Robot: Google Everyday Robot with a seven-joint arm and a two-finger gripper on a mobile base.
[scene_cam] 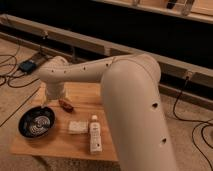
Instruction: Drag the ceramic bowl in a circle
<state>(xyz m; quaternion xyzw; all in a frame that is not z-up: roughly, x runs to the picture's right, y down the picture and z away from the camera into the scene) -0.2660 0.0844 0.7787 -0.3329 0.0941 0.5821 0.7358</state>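
Note:
The ceramic bowl is round, shallow and glossy black with pale ring marks inside. It sits at the left end of the low wooden table. My cream-coloured arm reaches from the lower right across the table to the left. It bends down to the gripper, which hangs just above the bowl's far right rim.
A reddish-brown object lies just right of the gripper. A small white packet and a white bottle lie on the table right of the bowl. Cables and a blue device lie on the carpet to the left. A dark wall runs behind.

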